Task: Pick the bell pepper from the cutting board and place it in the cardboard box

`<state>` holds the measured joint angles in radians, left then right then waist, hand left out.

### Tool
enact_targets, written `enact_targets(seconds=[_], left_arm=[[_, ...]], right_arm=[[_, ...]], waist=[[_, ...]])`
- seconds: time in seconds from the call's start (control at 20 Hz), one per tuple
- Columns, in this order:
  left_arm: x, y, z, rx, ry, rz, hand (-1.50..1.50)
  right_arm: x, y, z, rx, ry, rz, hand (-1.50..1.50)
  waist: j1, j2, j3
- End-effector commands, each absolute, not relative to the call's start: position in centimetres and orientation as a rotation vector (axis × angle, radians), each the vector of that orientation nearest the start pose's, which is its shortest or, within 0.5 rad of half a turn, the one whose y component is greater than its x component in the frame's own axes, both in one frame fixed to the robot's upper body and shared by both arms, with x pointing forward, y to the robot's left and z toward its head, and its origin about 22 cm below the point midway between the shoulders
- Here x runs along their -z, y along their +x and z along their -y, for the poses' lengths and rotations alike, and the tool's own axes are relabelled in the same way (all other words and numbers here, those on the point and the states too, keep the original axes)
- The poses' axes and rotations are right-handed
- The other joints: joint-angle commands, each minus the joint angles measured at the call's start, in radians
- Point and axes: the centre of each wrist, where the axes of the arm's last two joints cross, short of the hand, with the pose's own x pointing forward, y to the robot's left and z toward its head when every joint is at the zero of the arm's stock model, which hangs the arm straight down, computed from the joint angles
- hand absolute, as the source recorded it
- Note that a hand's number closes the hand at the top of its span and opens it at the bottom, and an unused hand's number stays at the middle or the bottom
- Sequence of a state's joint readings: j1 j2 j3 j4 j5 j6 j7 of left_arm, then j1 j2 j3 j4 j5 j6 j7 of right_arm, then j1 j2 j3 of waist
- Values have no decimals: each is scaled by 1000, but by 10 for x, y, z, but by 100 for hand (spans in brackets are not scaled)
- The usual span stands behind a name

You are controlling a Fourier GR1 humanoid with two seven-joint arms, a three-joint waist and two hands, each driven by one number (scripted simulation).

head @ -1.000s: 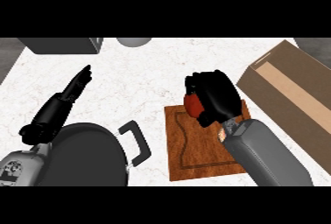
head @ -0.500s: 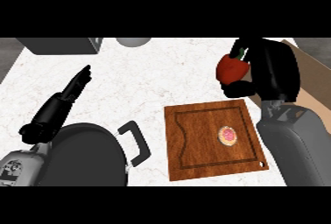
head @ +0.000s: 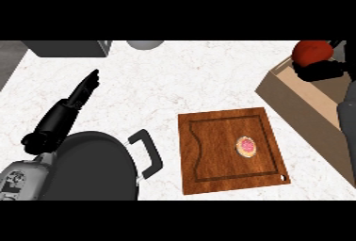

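- Pepper (head: 311, 52) off the board (head: 233, 149), carried in the right hand (head: 321, 69), fingers curled round its lower side.
- Red body showing just above and left of those fingers, at the view's upper right.
- Box (head: 295, 96) directly beneath the right hand; pepper over its near wall or opening, exact spot hard to tell.
- Board well below and left of that hand, bare except for a small round pink-and-yellow item (head: 245, 145).
- Left hand (head: 82, 92) far off to the left, fingers straight and together, holding nothing, held up over the counter (head: 181, 80).
- Pan (head: 97, 172) with its handle below the left hand, between it and the board.
- Done, judging by this: pick and lift, most of the carry.
- Left: lowering into the box, then opening the fingers; pepper not yet released.
- Risk, as a guess: catching the box wall on the way down.
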<state>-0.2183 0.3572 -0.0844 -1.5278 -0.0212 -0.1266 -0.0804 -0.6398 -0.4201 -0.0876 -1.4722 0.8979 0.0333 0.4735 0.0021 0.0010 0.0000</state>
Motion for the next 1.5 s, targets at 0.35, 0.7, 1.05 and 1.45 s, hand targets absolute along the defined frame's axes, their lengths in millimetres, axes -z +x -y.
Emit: enact_targets(seconds=[0.35, 0.7, 1.05, 1.45], left_arm=[[-75, 292, -275, 538, 98, 1742, 0], [-65, 285, -262, 528, 103, 1764, 0], [-61, 283, -268, 537, 97, 1749, 0], [-60, 288, -266, 512, 104, 1754, 0]], right_arm=[[-169, 368, 384, -756, -1098, 1042, 150], [-163, 360, 441, -878, -999, 854, 150], [-157, 365, 439, -949, -759, 1075, -150], [-159, 369, 455, -216, -518, 1668, -150]], waist=[[12, 4, 1], [16, 3, 1], [7, -1, 0], [-6, -1, 6]])
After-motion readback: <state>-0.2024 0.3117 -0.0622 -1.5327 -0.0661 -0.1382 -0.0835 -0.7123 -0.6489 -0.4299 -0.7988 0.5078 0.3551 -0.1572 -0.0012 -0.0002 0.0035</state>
